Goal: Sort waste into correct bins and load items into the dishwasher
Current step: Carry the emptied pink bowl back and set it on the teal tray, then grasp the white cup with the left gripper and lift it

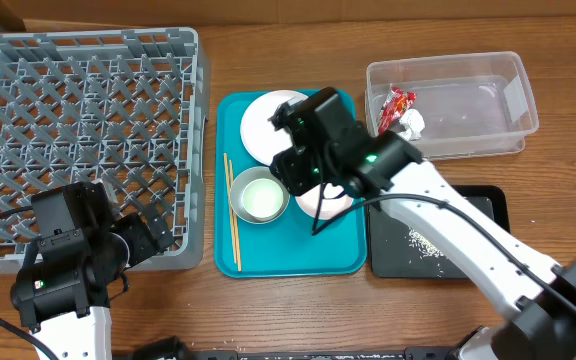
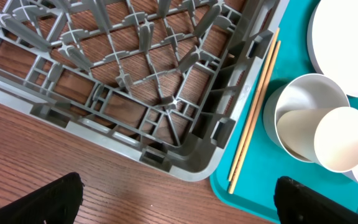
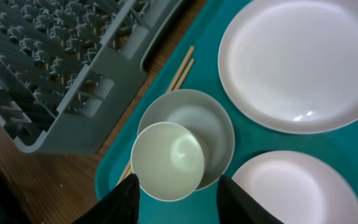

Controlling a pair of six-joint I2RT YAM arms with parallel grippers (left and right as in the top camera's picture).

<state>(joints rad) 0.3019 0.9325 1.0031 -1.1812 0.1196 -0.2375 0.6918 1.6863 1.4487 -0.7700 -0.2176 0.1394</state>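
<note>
The right tool [image 3: 178, 198] hangs with its two black fingers partly open on either side of the small round bowl with the white inside [image 3: 166, 160], clamping nothing. Neither pad touches it. That bowl appears nested in a larger round grey bowl [image 3: 213, 124] on the flat teal plastic tray [image 3: 210, 37].

The pick will likely go best if the tool centres over the small bowl, sinks below its rim, closes gently and lifts straight up, so the grey bowl stays behind.

Just beyond lie the thin wooden chopsticks [image 3: 180, 70], a pinkish-white dish [image 3: 291, 190] and the round white plate [image 3: 303, 62]. Farther off is the grey lattice plastic dish rack [image 3: 55, 74], the bowl's destination.

Only the overhead view shows the clear rectangular plastic tub [image 1: 518, 100] holding the red crinkled wrapper [image 1: 396, 105] and white tissue [image 1: 413, 122], and the shallow black tray [image 1: 483, 215] with loose rice [image 1: 425, 243]. The left wrist view shows the left tool [image 2: 182, 202] wide open and empty over the wooden surface by the rack's corner.
</note>
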